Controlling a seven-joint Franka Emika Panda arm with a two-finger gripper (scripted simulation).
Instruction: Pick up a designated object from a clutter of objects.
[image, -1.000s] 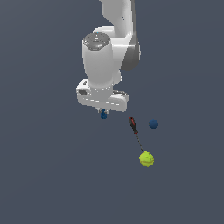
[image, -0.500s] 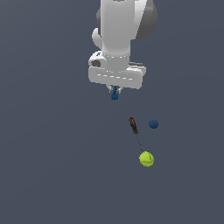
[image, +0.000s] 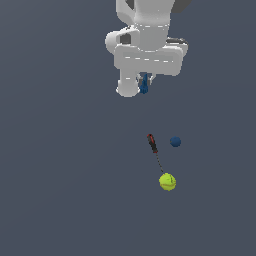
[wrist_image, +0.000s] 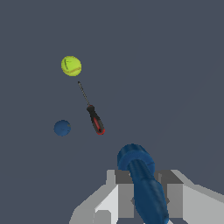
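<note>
My gripper (image: 144, 85) is shut on the dark blue elongated chunk (image: 144, 87) and holds it high above the floor. In the wrist view the chunk (wrist_image: 142, 179) sits between the two grey fingers (wrist_image: 124, 192), its rounded end sticking out past them. The rest of the clutter lies below, apart from the gripper: the red-and-black screwdriver (image: 153, 144), the round dark blue ball (image: 175, 142) and the yellow-green tennis ball (image: 168, 182). They also show in the wrist view: the screwdriver (wrist_image: 95, 119), the blue ball (wrist_image: 62, 128) and the tennis ball (wrist_image: 71, 66).
The floor is a plain dark grey surface (image: 60, 190). The white arm body (image: 145, 45) fills the top of the exterior view.
The arm has risen and moved toward the exterior view's right with the blue chunk in the gripper. The screwdriver and the two balls have not moved.
</note>
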